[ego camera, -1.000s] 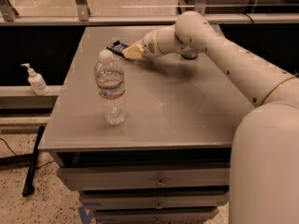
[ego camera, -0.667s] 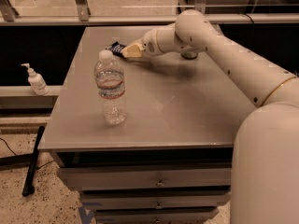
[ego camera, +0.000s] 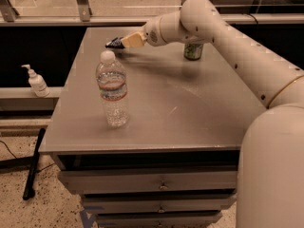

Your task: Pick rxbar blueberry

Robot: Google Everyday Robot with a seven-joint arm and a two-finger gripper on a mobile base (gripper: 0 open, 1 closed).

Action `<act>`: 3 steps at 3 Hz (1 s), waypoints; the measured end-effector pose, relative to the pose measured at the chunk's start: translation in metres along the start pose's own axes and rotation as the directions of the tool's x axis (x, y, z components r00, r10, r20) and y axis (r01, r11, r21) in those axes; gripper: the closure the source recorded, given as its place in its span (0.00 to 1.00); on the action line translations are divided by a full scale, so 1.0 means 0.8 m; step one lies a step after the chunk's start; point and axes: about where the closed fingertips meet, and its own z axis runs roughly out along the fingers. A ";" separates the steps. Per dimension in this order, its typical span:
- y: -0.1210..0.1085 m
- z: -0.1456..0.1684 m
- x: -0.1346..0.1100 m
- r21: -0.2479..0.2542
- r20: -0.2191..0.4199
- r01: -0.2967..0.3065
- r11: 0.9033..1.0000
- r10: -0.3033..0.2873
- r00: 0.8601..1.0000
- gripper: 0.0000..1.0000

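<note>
The rxbar blueberry [ego camera: 114, 43] is a small dark navy bar at the back left of the grey table [ego camera: 190, 113]. My gripper [ego camera: 127, 41] reaches in from the right, with its tan fingers [ego camera: 134, 40] closed on the bar's right end. The bar sticks out to the left of the fingertips and seems held just above the tabletop, with a shadow under it. A clear water bottle [ego camera: 113, 91] stands upright in front of the bar, nearer the table's left front.
A green drink can [ego camera: 193, 51] stands at the back of the table, partly hidden behind my arm. A soap dispenser [ego camera: 36, 81] sits on a ledge to the left. A black stick [ego camera: 33, 165] lies on the floor. Drawers [ego camera: 161, 184] are under the table.
The gripper and the bar have shifted slightly up and to the left; the bar now looks lifted off the tabletop. The bottle and the can have not moved.
</note>
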 end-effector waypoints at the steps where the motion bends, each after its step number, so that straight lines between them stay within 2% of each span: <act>1: -0.001 -0.011 -0.017 0.011 0.015 0.023 1.000 -0.023 1.000 1.00; 2: -0.001 -0.012 -0.018 0.011 0.016 0.024 1.000 -0.024 1.000 1.00; 3: 0.003 -0.020 -0.034 0.012 0.040 0.042 0.999 -0.042 0.998 1.00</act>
